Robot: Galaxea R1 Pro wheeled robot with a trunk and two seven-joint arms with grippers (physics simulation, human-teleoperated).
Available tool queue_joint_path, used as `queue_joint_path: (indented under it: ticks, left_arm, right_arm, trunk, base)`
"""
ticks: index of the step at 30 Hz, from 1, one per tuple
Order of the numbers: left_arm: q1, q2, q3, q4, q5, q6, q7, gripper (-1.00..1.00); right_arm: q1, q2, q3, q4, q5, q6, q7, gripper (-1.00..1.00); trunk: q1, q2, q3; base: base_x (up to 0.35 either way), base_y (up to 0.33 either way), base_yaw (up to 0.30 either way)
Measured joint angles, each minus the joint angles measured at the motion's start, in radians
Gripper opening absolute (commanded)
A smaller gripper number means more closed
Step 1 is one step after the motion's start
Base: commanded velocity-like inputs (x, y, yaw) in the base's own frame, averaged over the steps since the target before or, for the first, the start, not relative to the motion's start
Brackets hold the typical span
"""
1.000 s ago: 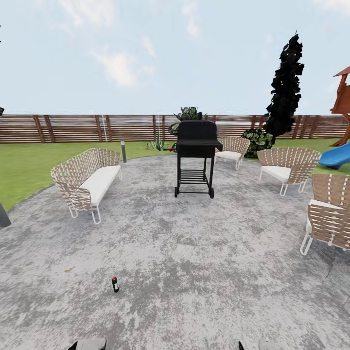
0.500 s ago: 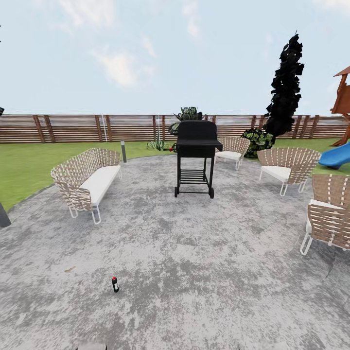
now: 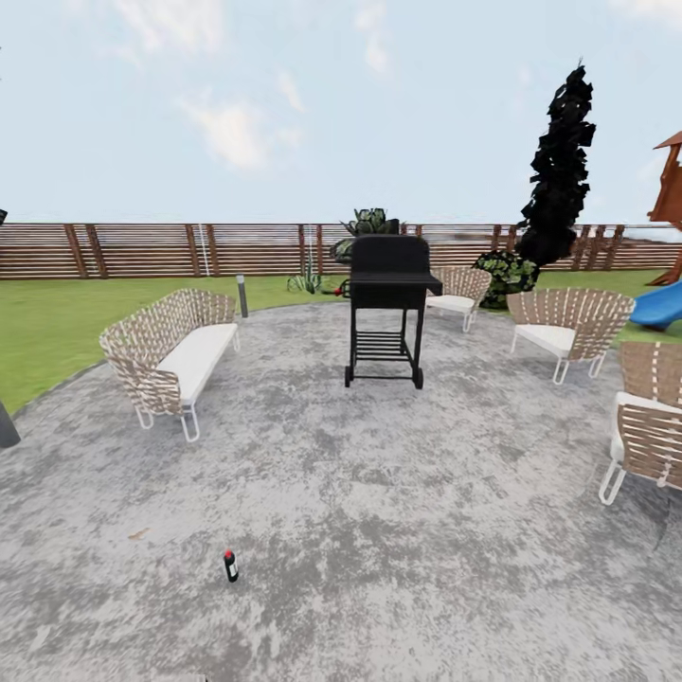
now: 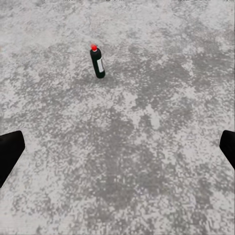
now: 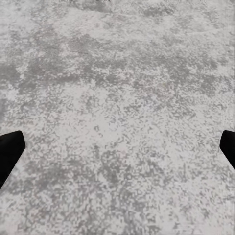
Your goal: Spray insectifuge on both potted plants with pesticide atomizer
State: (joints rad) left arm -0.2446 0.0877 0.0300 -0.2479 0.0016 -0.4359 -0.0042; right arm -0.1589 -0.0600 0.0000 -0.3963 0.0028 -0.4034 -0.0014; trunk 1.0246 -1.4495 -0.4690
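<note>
A: Left to right, what could go wrong here?

B: The pesticide atomizer (image 3: 230,565) stands upright on the grey patio (image 3: 398,530), low and left in the head view, well apart from the furniture. It's small and narrow, so I judge a careless sideways approach would tip it and let it roll.

A: And the left tool (image 4: 117,147)?

B: Released: its fingers sit wide at the edges of the left wrist view, with the bottle ahead of them and untouched. The right tool (image 5: 117,147) is spread wide too, over bare paving.

A: The plants?

B: One potted plant (image 3: 305,280) is by the fence (image 3: 142,248), just behind the black grill (image 3: 385,308). The grill may block the way.

A: Containers?

B: The bottle is capped red; I can't tell its contents. The plant's pot is barely visible.
</note>
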Motion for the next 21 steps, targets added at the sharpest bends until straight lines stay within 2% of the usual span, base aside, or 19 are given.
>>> queue_joint_path:
  ticks: [21]
  left_arm:
    - [-0.002, 0.0, 0.0, 0.0, -0.001, 0.002, 0.0, 1.0]
  right_arm:
    - [0.0, 0.002, -0.001, 0.0, 0.0, 0.0, 0.0, 1.0]
  trunk:
    - [0.0, 0.0, 0.0]
  base:
    - [0.198, 0.281, 0.0]
